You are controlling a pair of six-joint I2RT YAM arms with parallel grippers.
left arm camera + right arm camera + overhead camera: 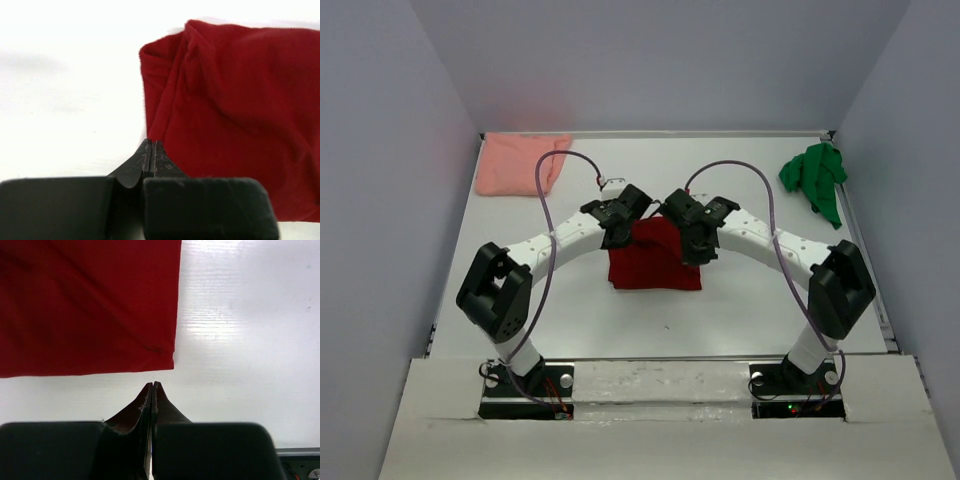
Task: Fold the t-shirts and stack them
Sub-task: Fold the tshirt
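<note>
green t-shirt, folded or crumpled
Crumpled: the green t-shirt lies in an uneven, bunched heap near the far right corner of the table.

- Left wrist view: the red shirt (240,110) runs off the picture at 3 o'clock. The blurred body of the left gripper (151,150) covers its edge at 5 o'clock. Whether the tips touch the cloth cannot be told.
- Right wrist view: the red shirt is cut off at 9 and 12 o'clock. The right gripper (152,390) has a blurred body, cut off at 6 o'clock.
- Top view: both wrists cover the red shirt's 12 o'clock edge and hide the fingertips.
- Green shirt (815,180), at 1 o'clock: bunched, sleeves and collar not discernible.
- Pink shirt (515,165), at 11 o'clock: a cable (539,180) crosses it.
</note>
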